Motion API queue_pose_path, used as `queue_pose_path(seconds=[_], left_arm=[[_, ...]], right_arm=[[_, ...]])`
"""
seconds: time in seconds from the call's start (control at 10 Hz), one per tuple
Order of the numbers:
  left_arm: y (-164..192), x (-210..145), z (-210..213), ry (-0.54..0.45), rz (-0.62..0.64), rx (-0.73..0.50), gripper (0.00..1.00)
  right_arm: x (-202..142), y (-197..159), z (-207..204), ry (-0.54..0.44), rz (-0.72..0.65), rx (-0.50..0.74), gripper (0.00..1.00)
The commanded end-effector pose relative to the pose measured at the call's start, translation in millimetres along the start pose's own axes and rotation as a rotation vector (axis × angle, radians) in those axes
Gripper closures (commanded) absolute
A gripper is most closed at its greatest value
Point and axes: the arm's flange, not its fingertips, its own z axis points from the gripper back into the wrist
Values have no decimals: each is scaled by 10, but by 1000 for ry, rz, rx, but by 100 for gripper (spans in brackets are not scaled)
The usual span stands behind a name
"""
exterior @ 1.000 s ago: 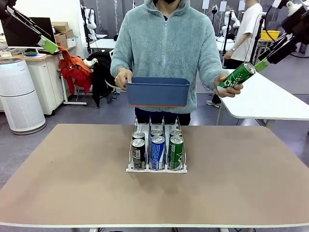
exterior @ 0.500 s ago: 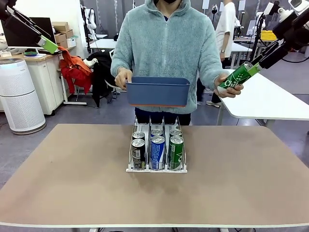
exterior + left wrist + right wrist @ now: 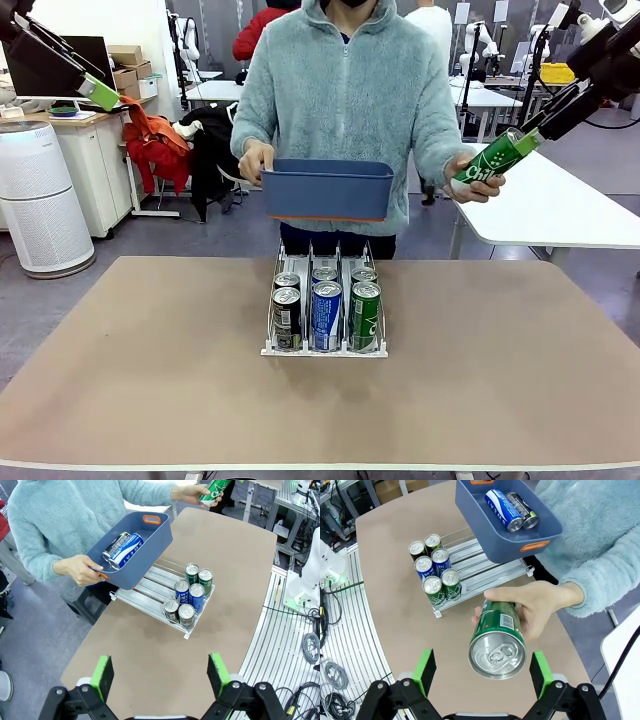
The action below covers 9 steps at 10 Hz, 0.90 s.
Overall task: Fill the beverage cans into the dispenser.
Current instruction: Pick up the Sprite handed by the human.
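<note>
Dispenser (image 3: 324,318) stands on the table (image 3: 130,380), around the middle and toward the person's side. It is loaded with six cans (image 3: 326,305), all upright at the robot's end of the lanes: two dark in the left lane, two blue in the middle, two green in the right. The person at the far edge holds a blue tub (image 3: 327,189) above the back of the dispenser in one hand (image 3: 255,160). In the tub, a blue can (image 3: 127,546) and a dark can (image 3: 113,546) lie on their sides. The other hand (image 3: 468,182) holds a green can (image 3: 493,157) out to the side, tilted, silver top pointing at the right claw (image 3: 482,675). Right claw: jaws spread fully apart, nothing gripped. The can's top sits close to its green pads and between them in the wrist view, with no contact seen. Left claw (image 3: 160,676): raised high above the table on the robot's left, jaws spread wide, holding nothing.
</note>
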Motion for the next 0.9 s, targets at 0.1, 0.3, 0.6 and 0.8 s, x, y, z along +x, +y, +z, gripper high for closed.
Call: queue_pose_path(seconds=[0.1,0.3,0.6,0.8], left_arm=[[-2,-4,-1,1,-1,-2,0],[-2,-4,-1,1,-1,-2,0],[-2,-4,-1,1,-1,-2,0],[-2,-4,-1,1,-1,-2,0]], right_arm=[[11,-107,-85,1,-23,8,0],[-23,-190,-114,18,-34,21,0],[-59,-262,-218,8,-48,53,0],[-46,-245,-311,6,-50,58,0]])
